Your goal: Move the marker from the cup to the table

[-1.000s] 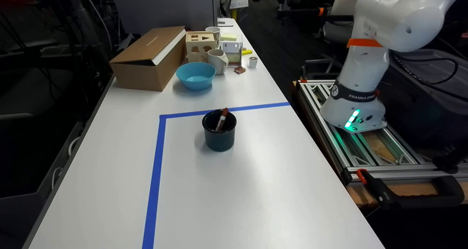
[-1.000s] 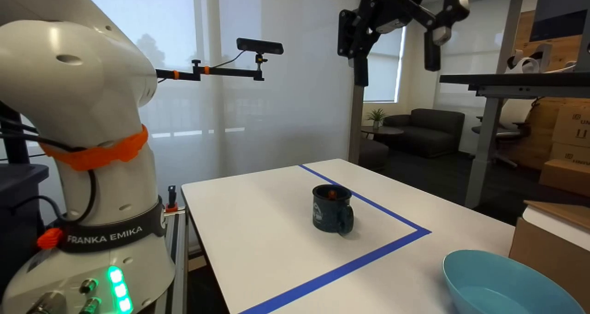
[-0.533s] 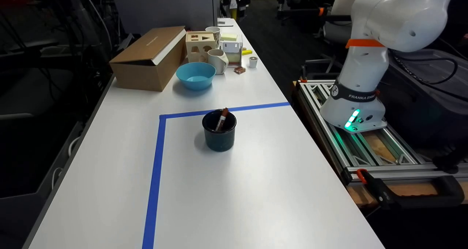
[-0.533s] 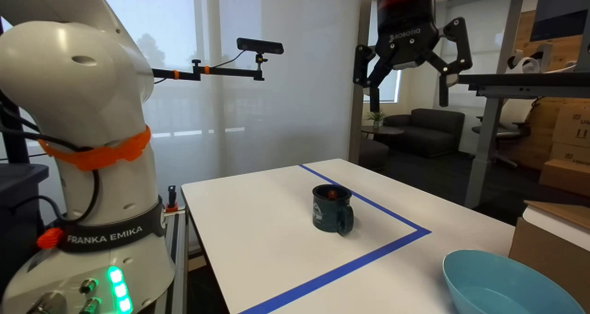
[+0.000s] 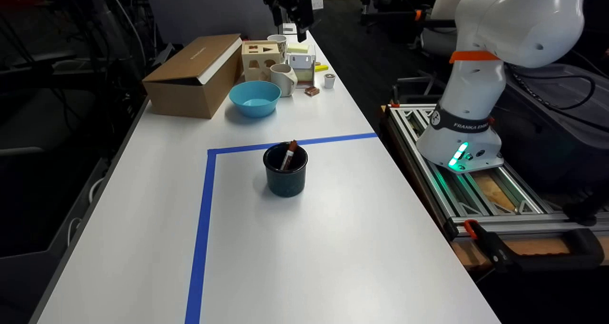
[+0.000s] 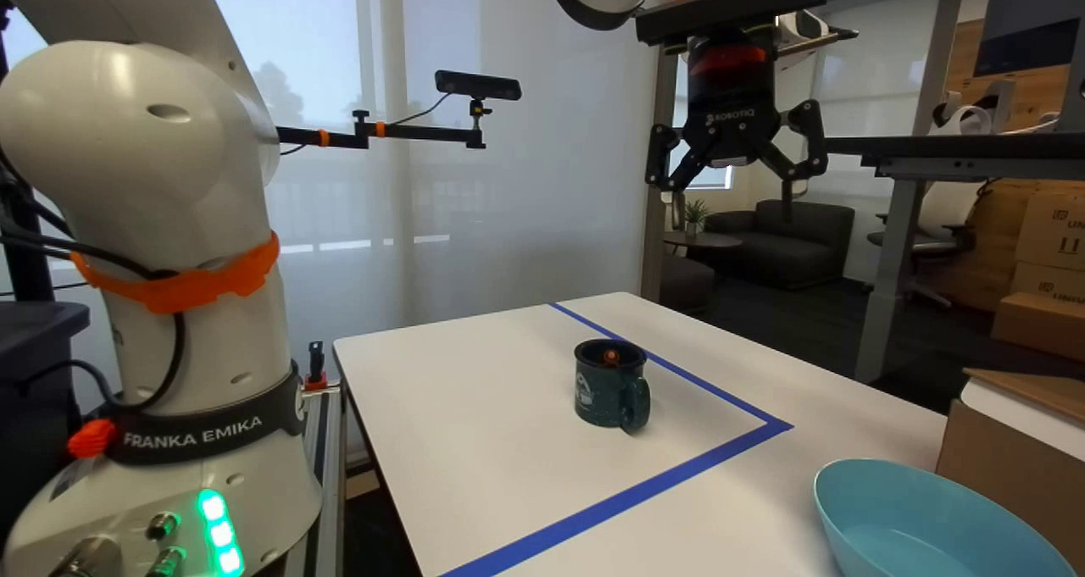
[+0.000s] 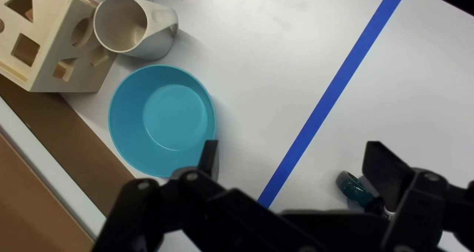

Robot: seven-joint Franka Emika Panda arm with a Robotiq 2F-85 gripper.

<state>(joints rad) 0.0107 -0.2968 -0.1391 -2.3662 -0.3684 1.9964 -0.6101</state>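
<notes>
Black, jointed, two-fingered Robotiq gripper [image 6: 732,206]: is hanging with its fingertips pointing down; its jaws are standing wide apart
Dark blue-green, glossy, cylindrical cup [image 6: 603,395]: is standing upright, lower than the gripper and well apart from it; its handle is showing in the wrist view, partly hidden behind one finger
Slim, brown-and-white, stick-shaped marker [image 5: 288,156]: is resting tilted inside the cup; in both exterior views its brown end is showing at the cup's mouth
Long, white, rectangular table [image 5: 342,248]: is supporting the cup
Straight blue tape lines [image 5: 204,210]: are meeting at a corner on the table; the cup is standing inside this corner, near one line
Round, smooth, light-blue bowl [image 7: 163,118]: is sitting on the table across a tape line from the cup; in the wrist view one finger is overlapping its rim
Cream, cylindrical mug [image 7: 153,37]: is standing upright near the bowl
Pale wooden cube [image 7: 50,41]: is standing beside the mug, cut-out holes of several shapes showing
Brown, rectangular cardboard box [image 5: 195,67]: is lying near the bowl and the cube, its lid slightly raised
White, rounded Franka arm [image 5: 480,76]: is carrying the gripper; its base is standing beside the table, green lights glowing
</notes>
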